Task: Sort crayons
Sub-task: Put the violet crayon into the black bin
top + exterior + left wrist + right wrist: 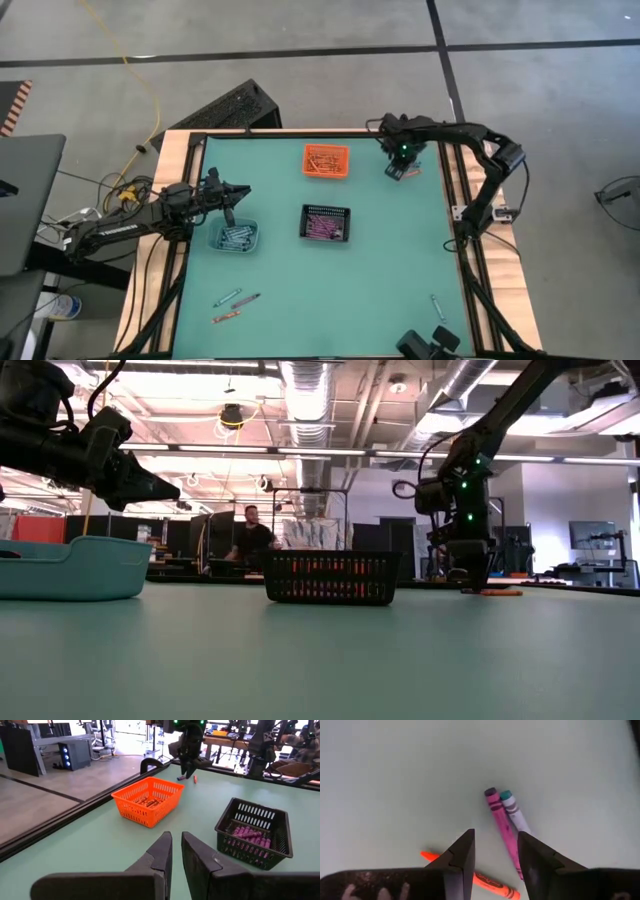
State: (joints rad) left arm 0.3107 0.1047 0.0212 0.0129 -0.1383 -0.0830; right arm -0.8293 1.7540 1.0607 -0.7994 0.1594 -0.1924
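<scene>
Seen from above, the right gripper (401, 168) is being held low at the far right of the green table (390, 270), beside the orange bin (326, 161). The left gripper (232, 196) is being kept over the clear bin (234, 237), which holds blue crayons. The black bin (326, 223) is sitting mid-table; 3 loose crayons (236, 304) are lying near the front left edge and 1 (437, 306) at the front right.

At table height, the right gripper (470, 575) is being pointed straight down at an orange crayon (497, 592).

From the left wrist, its fingers (159, 856) are shown nearly pressed together, pinching nothing.

From the right wrist, the fingers (462, 855) are spread (nothing between them) above a purple crayon (501, 822), a teal-tipped crayon (515, 813) touching it, and an orange crayon (485, 881).
</scene>
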